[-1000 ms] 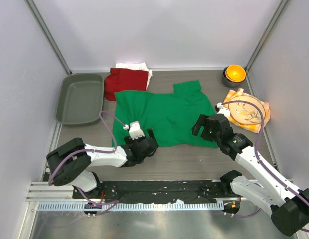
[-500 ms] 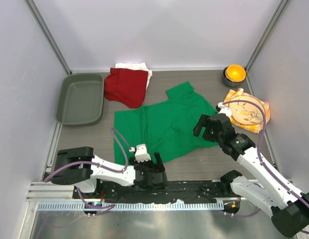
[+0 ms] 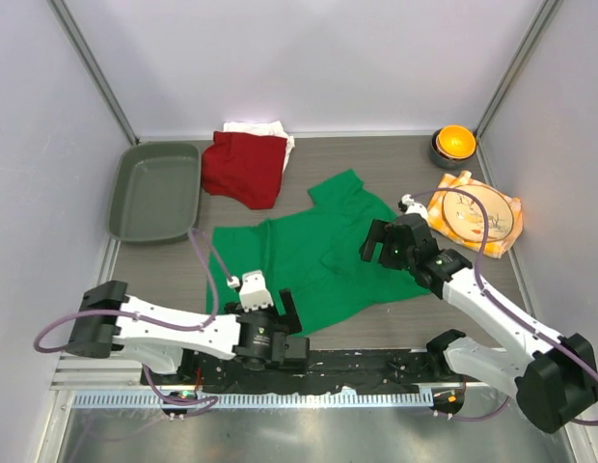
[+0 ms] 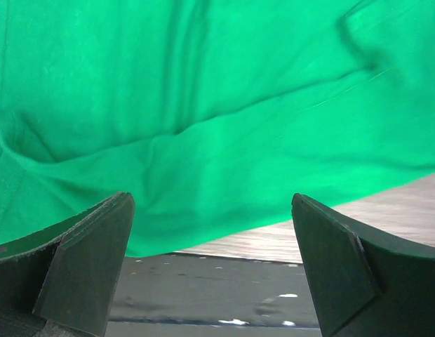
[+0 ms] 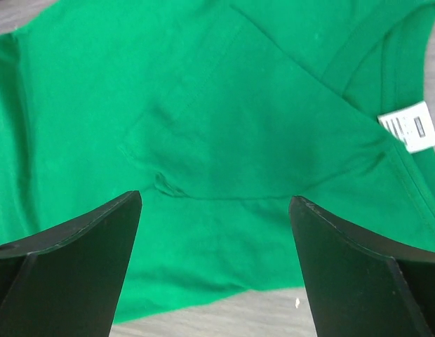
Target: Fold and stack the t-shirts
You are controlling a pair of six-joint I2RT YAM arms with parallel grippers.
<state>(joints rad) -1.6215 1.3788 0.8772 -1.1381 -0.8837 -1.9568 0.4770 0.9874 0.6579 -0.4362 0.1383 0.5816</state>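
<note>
Right pincer (image 5: 215, 199) — green t-shirt (image 5: 203, 105) beneath

Top external: high at the near side, looking down on the whole table (image 3: 376, 159); left wrist: close, low, facing the near hem of the green t-shirt (image 4: 203, 105); right wrist: close above its white neck label (image 5: 412, 126); shared by all three: that shirt.

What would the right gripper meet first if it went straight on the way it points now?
The green t-shirt: the open right gripper points at its creased cloth with nothing between; depth is unclear.
</note>
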